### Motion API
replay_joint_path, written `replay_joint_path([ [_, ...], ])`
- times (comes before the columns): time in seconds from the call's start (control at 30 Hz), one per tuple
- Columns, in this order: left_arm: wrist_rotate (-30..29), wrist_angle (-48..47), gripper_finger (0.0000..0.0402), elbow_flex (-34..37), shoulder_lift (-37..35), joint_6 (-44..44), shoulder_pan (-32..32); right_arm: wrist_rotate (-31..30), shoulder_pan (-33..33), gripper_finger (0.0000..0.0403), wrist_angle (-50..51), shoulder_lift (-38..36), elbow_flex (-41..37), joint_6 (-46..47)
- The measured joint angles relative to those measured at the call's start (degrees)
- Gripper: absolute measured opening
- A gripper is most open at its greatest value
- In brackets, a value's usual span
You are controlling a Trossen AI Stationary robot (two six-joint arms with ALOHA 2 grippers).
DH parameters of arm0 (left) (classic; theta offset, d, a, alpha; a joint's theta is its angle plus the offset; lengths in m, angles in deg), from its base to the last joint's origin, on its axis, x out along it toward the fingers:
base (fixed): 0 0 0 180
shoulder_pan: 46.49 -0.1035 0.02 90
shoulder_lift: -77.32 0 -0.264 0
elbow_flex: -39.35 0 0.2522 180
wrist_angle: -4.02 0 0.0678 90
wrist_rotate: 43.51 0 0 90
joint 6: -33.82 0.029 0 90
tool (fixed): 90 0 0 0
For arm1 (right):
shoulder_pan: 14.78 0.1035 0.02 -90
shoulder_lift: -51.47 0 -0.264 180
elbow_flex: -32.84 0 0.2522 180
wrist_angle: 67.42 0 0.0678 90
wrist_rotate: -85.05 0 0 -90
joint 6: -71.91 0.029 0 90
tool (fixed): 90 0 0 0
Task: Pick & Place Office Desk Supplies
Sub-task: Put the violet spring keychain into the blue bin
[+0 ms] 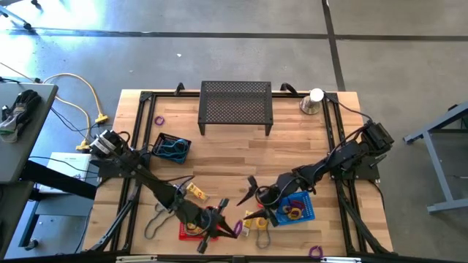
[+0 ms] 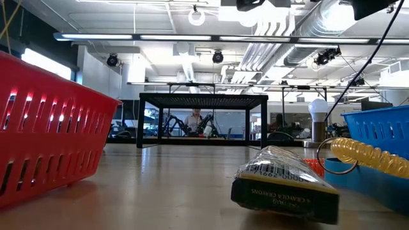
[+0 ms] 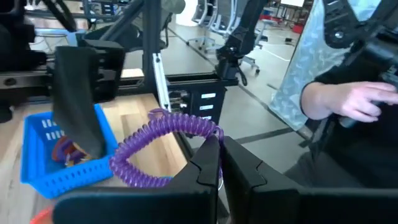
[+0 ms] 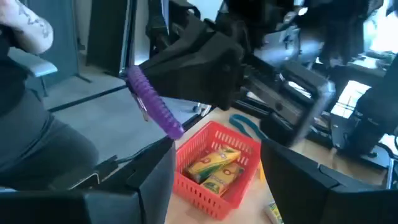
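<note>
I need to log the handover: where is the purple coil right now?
The purple coil is off the table, pinched in the left gripper's shut fingers to the right of the red basket near the table's front edge, facing the open right gripper.

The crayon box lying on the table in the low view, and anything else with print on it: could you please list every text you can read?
Crayon box: upside-down white print beside a barcode, too blurred to read with confidence.
Yellow boxes in the red basket: printing visible, unreadable.
Blue basket: white marks inside, illegible.
</note>
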Motion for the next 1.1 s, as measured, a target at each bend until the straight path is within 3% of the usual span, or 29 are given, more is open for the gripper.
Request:
replay_joint_path([
  [0.17,0.22,-0.60,0.0001,0.00,0.00,-1.11,-1.80,6.72,-0.02,0.0216,1.36,0.00,0.00,0.01],
  [0.37,0.22,-1.01,0.0001,0.00,0.00,-1.67,-3.26,7.47,0.23,0.0216,1.76,0.09,-0.01,0.27],
  [0.57,0.24,-1.11,0.0001,0.00,0.00,-1.90,-3.69,12.84,0.51,0.0216,1.90,0.09,0.00,0.29],
  [0.83,-1.37,-1.15,0.0001,0.00,0.00,-1.86,-4.13,8.45,0.56,0.0215,0.65,0.13,-0.01,0.50],
  [1.1,-3.35,-1.14,0.0001,0.00,0.00,-1.88,-5.09,8.43,0.58,0.0215,1.05,0.15,0.00,0.63],
])
